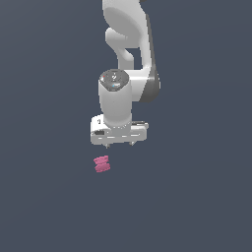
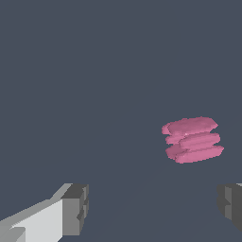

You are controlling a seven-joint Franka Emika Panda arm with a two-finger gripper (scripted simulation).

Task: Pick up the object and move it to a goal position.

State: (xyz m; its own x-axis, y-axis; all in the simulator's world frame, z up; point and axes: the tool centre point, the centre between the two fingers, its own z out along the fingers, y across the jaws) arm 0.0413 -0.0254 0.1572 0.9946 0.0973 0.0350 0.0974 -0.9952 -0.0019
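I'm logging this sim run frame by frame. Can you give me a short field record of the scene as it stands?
arm: one white arm, wrist pointing down
gripper: open, holding nothing
object: pink ridged block, pinched at the waist
object state: lying on the dark surface, not grasped
relation: block is below the gripper, toward the exterior view's left, not between the fingers
goal marker: none visible

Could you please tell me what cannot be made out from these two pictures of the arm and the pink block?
- Goal position: no marker shows in either view.
- Pink block: too small in the exterior view for its ridges to be counted; the wrist view shows one side only.
- Gripper: in the wrist view the picture's edges cut off both fingers.
- Arm base: cut off by the exterior view's top edge.
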